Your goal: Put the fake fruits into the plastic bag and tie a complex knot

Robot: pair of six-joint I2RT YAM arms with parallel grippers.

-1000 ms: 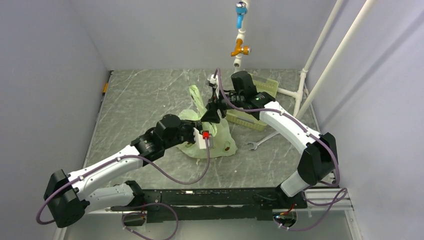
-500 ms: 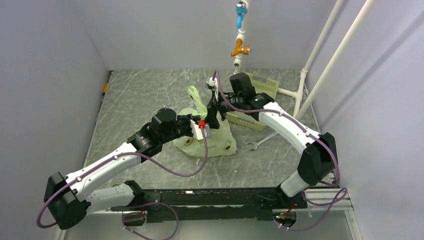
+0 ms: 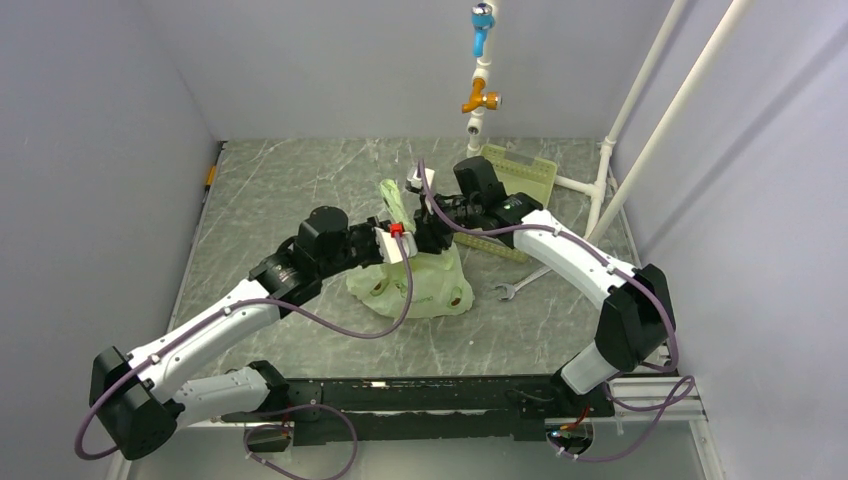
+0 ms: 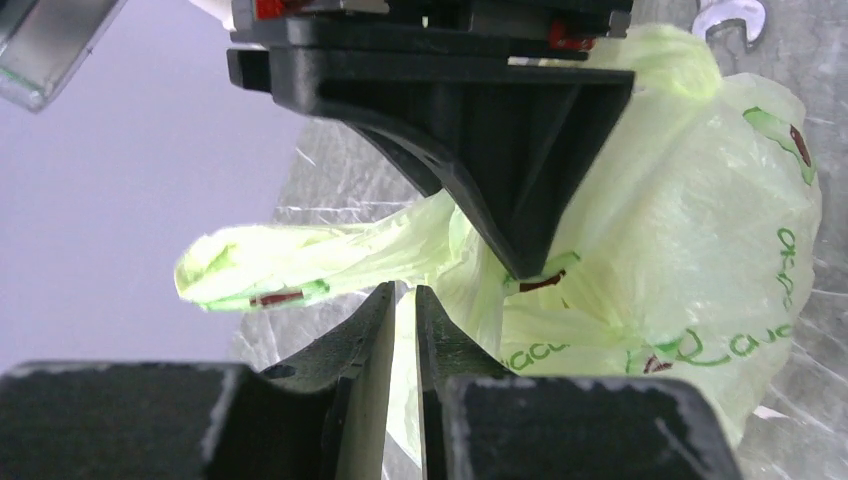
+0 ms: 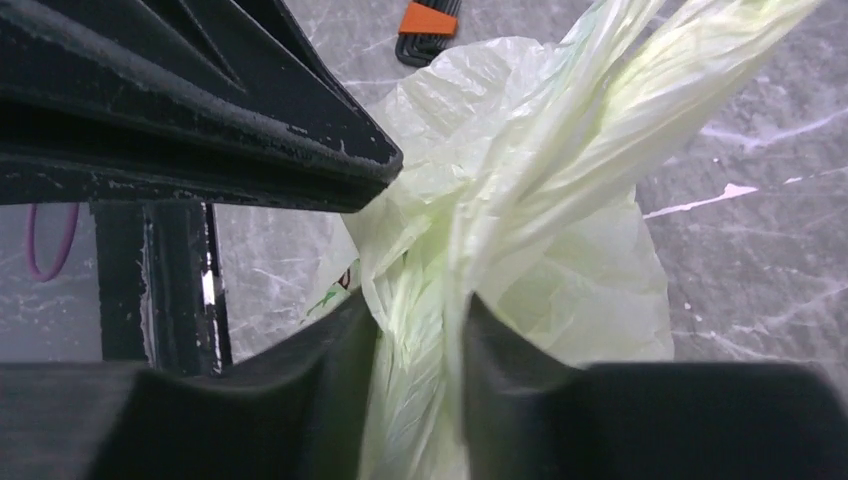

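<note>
The plastic bag (image 3: 432, 285) sits bulging at mid-table, pale yellow-green with green print, its top gathered into twisted strands. The fake fruits are hidden; I cannot see into the bag. My left gripper (image 3: 397, 243) is at the bag's upper left, and in its wrist view the left gripper (image 4: 405, 300) is nearly shut on a thin sheet of bag film. One handle (image 4: 280, 265) trails off to the left. My right gripper (image 3: 430, 225) comes in from the right, directly opposite. In its wrist view the right gripper (image 5: 420, 335) is closing on a thick twisted band of the plastic bag (image 5: 590, 280).
A pale green tray (image 3: 520, 185) stands behind the right arm, and a steel wrench (image 3: 518, 284) lies right of the bag. An orange-and-black block (image 5: 428, 15) lies left of the bag. Taps on a pipe (image 3: 481, 95) hang above the back, and white pipes (image 3: 612, 150) rise at the right.
The left gripper has risen slightly and the right has come down slightly. The right gripper was wide open and is now closing on the twisted film. The left grip is unchanged.
</note>
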